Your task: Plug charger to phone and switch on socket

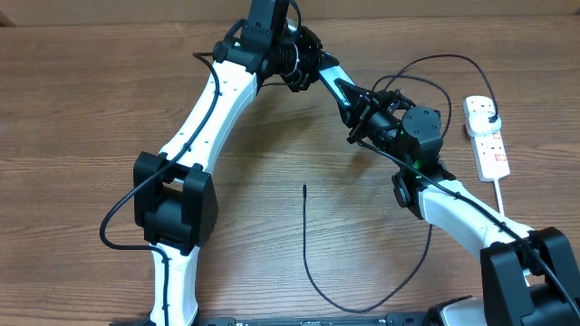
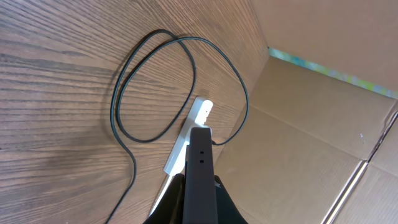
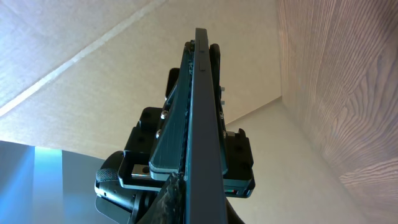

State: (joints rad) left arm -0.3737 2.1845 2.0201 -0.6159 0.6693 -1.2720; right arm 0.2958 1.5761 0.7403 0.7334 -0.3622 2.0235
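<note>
The left jaws and the right jaws are both clamping the phone (image 3: 202,124) edge-on between them, seemingly passing it across. The charger (image 1: 304,217) is lying on the bench (image 1: 91,109) below them, and the socket (image 2: 181,149) is sitting beyond the left jaws.

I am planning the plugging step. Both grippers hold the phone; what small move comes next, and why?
Probably the right gripper should release the phone and back off. It and the left gripper are both shut on the phone in mid-air, while the tip of the charger lies free on the table; one gripper must fetch it.
</note>
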